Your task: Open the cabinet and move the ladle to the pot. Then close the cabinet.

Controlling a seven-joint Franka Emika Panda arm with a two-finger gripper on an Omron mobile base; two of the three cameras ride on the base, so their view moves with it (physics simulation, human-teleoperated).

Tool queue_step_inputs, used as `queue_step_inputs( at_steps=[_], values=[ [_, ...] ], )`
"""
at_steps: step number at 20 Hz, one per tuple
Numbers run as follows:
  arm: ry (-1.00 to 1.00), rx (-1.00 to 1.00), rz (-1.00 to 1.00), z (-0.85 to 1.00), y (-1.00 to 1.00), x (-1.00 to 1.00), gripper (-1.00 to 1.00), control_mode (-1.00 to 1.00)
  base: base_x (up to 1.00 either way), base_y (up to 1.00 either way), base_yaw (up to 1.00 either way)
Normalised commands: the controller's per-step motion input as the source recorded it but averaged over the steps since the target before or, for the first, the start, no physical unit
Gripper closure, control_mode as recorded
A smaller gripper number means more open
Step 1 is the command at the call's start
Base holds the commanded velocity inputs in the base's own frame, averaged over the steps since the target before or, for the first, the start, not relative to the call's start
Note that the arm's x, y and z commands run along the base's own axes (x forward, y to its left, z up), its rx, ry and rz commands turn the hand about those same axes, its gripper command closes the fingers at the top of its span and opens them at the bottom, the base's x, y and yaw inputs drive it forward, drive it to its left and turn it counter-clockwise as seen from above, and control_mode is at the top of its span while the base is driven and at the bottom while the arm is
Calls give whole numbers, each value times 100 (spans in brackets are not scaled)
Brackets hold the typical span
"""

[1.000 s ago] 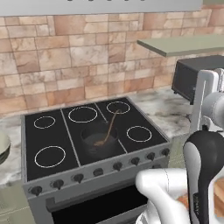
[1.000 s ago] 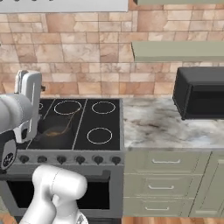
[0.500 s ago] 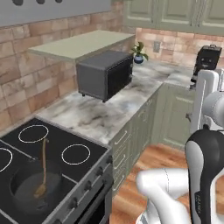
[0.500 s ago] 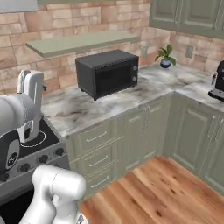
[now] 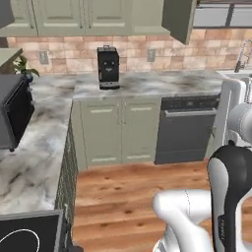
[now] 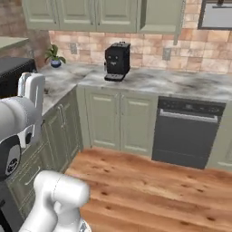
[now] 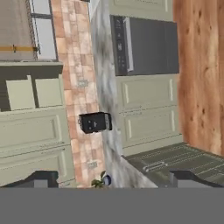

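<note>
Cabinet point(image 5: 180, 18) door ajar up on the wall, above the marble counter point(image 5: 147, 83) with the coffee machine point(image 5: 108, 67); my claw point(image 7: 113, 178) spread wide, gripping nothing.

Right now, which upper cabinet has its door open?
The rightmost upper cabinet, right of the coffee machine: its door swings out into the room, while the others sit flush shut.

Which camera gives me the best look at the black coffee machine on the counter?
The right base view: the coffee machine is upright, near and unobstructed. The left base view shows it upright too, but smaller. The hand view shows it rolled sideways.
</note>
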Motion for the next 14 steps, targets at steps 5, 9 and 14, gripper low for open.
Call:
queue_step_inputs(
  at_steps=[5,9,14],
  values=[
    [0,0,0,0,0,0,-100,100,35,31,-86],
    [0,0,0,0,0,0,-100,100,100,90,-46],
    [0,0,0,0,0,0,-100,100,100,100,-35]
  ],
)
